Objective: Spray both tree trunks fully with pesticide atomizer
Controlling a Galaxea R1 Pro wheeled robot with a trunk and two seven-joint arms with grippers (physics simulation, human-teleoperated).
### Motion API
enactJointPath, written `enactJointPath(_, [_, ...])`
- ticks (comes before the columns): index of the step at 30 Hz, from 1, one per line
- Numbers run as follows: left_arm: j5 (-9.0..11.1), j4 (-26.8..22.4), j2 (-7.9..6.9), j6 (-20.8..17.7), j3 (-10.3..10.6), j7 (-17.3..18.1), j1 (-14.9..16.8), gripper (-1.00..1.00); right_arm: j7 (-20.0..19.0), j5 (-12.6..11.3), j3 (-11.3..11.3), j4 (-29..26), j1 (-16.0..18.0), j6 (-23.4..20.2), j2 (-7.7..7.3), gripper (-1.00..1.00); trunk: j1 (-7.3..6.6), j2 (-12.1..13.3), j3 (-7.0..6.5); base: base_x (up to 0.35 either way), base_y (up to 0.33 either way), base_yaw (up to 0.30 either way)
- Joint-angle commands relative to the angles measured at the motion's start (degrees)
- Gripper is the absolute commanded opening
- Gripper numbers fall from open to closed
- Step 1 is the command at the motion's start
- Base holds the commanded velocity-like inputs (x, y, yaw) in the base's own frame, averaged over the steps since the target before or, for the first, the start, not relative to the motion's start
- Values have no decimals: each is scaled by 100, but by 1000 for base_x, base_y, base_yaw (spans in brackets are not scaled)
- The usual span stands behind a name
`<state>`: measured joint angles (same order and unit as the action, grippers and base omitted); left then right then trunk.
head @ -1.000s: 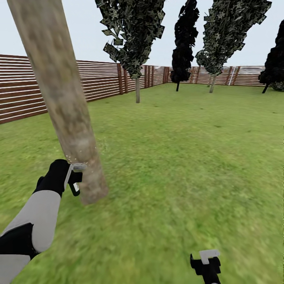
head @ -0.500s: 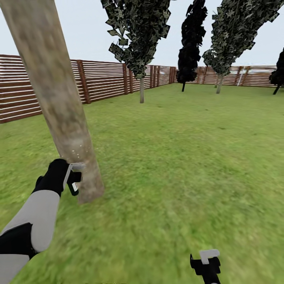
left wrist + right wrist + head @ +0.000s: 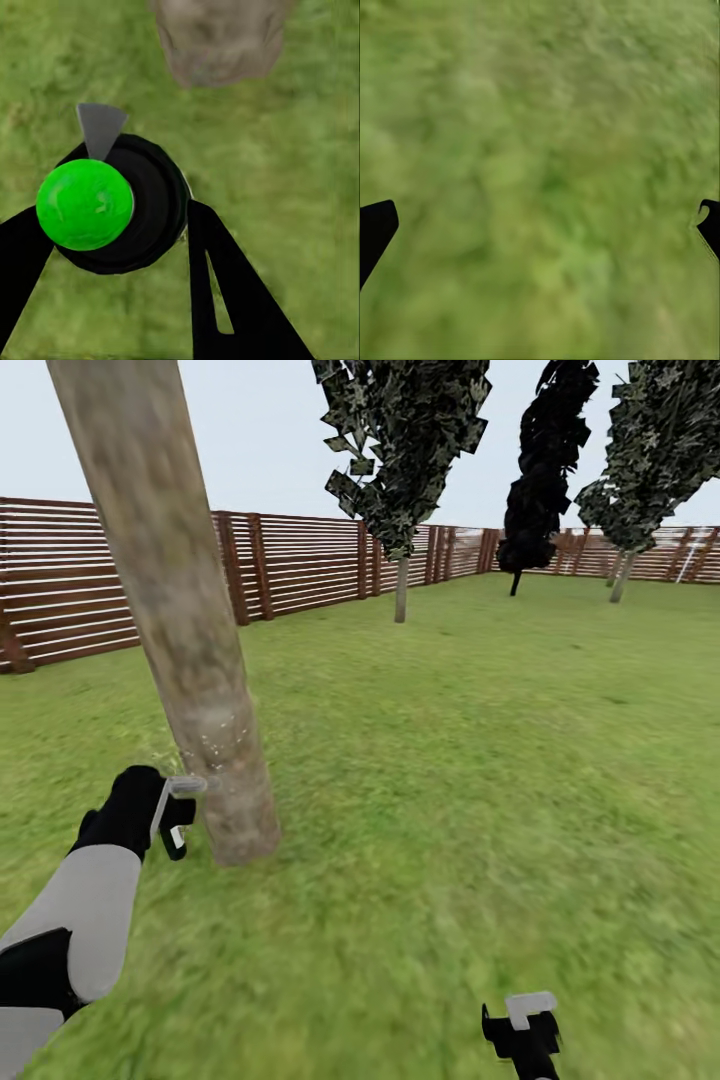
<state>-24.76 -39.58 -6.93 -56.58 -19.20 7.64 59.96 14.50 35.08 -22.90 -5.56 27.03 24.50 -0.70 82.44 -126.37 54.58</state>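
Grey-brown bark of the near tree trunk (image 3: 190, 650) stands just before our left pincer (image 3: 178, 815), which pinches the pesticide atomizer (image 3: 101, 206) with its green ball top, nozzle toward the trunk's base. Our right pincer (image 3: 525, 1028) hangs spread over the grass (image 3: 480, 760).

Thick tree trunk (image 3: 190, 650) stands right in front of left end effector (image 3: 172, 815); open grass (image 3: 470, 780) to its right, fence (image 3: 290, 560) far back
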Motion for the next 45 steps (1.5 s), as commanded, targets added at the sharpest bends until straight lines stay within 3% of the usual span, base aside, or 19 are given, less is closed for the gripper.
enactJointPath(1, [12, 0, -145, -20, -21, 66, -4, -100, 23, 60, -39, 11, 4, 19, 0, 100, 1, -2, 5, 200, -229, 277])
enactJointPath(3, [19, 38, -222, -6, -18, 70, -9, -100, 23, 60, -39, 11, 4, 19, 0, 100, 1, -2, 5, 203, -226, 277])
enactJointPath(4, [24, 57, -180, 13, -28, 67, -12, -100, 22, 60, -39, 11, 4, 19, 0, 100, 1, -2, 5, 205, -225, 277])
enactJointPath(7, [25, 80, 347, 50, -40, 30, -40, -100, 20, 60, -39, 12, 4, 19, 0, 100, 1, -2, 5, 211, -219, 277])
enactJointPath(9, [23, 82, 458, 57, -40, 18, -45, -100, 19, 60, -39, 12, 4, 19, 0, 100, 1, -2, 5, 222, -208, 277])
enactJointPath(12, [-5, 68, 353, 80, -72, 29, -171, -100, 18, 60, -39, 12, 4, 19, 0, 100, 1, -2, 5, 226, -203, 276])
enactJointPath(16, [4, 45, -54, 91, -57, 32, -366, -100, 19, 60, -39, 12, 4, 19, 0, 100, 1, -2, 5, 81, -253, 276])
enactJointPath(19, [26, 68, -19, 90, -40, 23, -378, -100, 19, 60, -33, 12, 4, 19, 0, 100, 1, -2, 5, 13, -273, 267])
enactJointPath(22, [33, 73, 167, 86, -40, 39, -375, -100, 18, 60, -39, 12, 4, 19, 0, 100, 1, -2, 5, 104, -274, 128])
enactJointPath(24, [33, 74, 203, 86, -40, 29, -372, -100, 19, 60, -39, 12, 4, 19, 0, 100, 1, -2, 5, 122, -274, 14])
enactJointPath(45, [33, 65, 210, 86, -41, 14, -371, -100, 21, 60, -39, 12, 4, 19, -9, 100, 1, -2, 5, 87, -270, 0])
